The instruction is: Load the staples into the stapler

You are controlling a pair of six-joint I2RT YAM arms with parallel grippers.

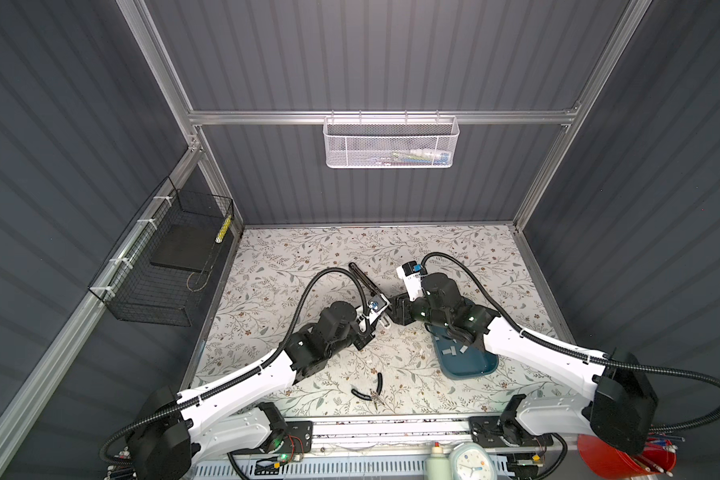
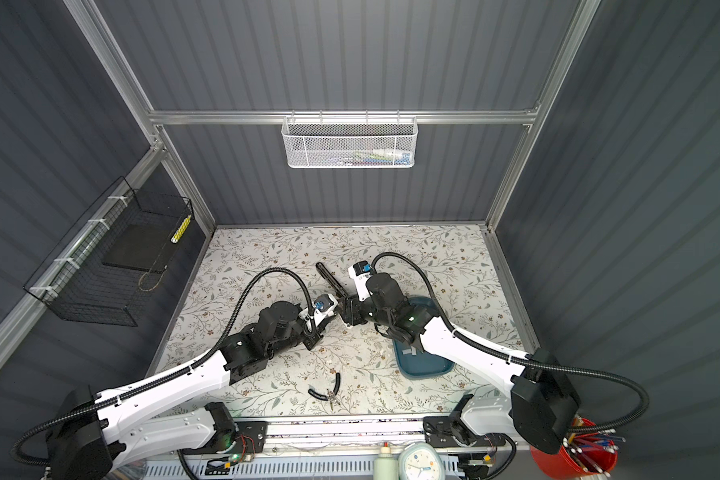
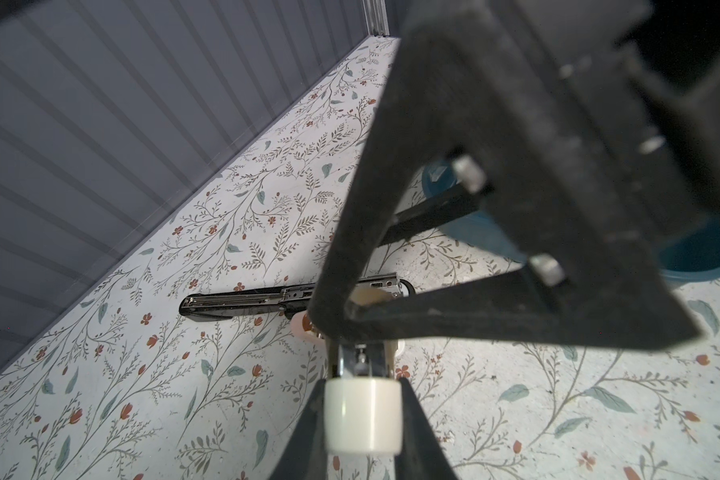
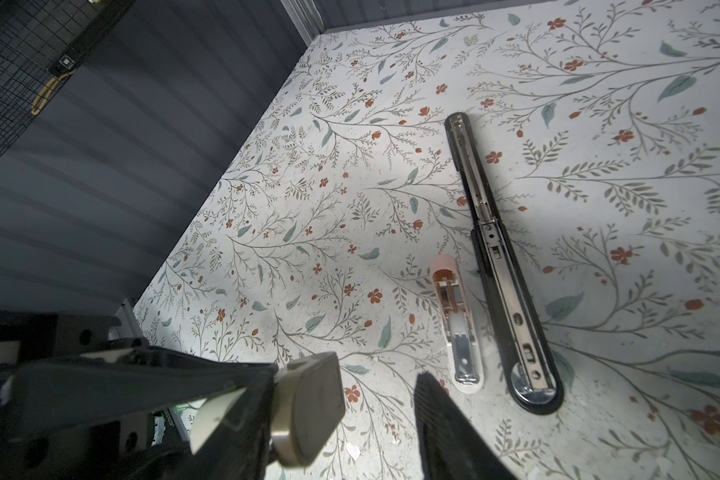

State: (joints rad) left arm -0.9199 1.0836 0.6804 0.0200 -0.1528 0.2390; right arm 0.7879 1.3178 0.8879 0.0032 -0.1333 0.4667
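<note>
Pliers (image 1: 375, 392) flat on floral table cover (image 1: 292, 257), near front edge. Teal tray (image 1: 474, 370) right of them. Small pink-white stapler (image 4: 458, 328) lying opened out. White mesh basket (image 1: 391, 143) on rear rail; black wire basket (image 1: 163, 266) on left wall. Red bucket (image 1: 624, 461), clock (image 1: 472, 463), bottle (image 1: 436, 463) past front edge.

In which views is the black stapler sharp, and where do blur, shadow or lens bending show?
Right wrist view: the black stapler is sharp. Left wrist view: it is sharp too, but everything nearest the lens is blurred. In both top views the wide lens splays the frame posts outward.
</note>
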